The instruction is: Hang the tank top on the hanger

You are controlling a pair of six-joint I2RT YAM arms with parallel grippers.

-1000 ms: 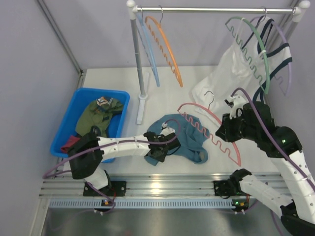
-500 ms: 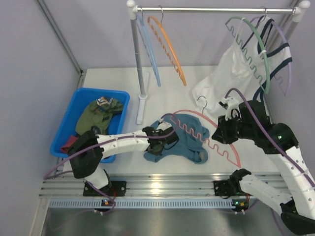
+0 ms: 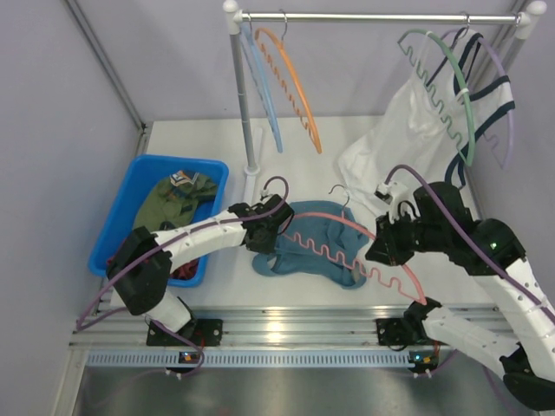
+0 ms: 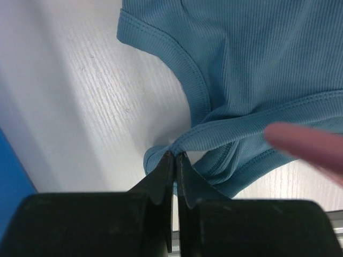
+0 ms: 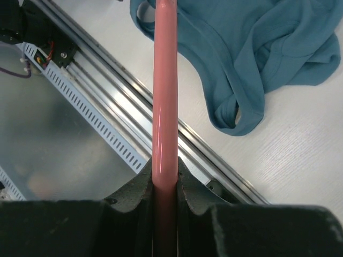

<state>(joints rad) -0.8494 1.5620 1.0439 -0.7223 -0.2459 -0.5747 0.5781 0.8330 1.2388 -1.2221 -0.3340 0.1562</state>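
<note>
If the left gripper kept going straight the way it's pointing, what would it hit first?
The tank top: the left gripper, shut, pinches its edge, and more teal fabric lies straight ahead. The hanger sits off to one side, likely missed.

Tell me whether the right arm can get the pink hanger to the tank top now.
Probably yes: the right gripper clamps the hanger, whose arm overlaps the tank top; nothing lies between. The left gripper pinches the fabric's edge.
</note>
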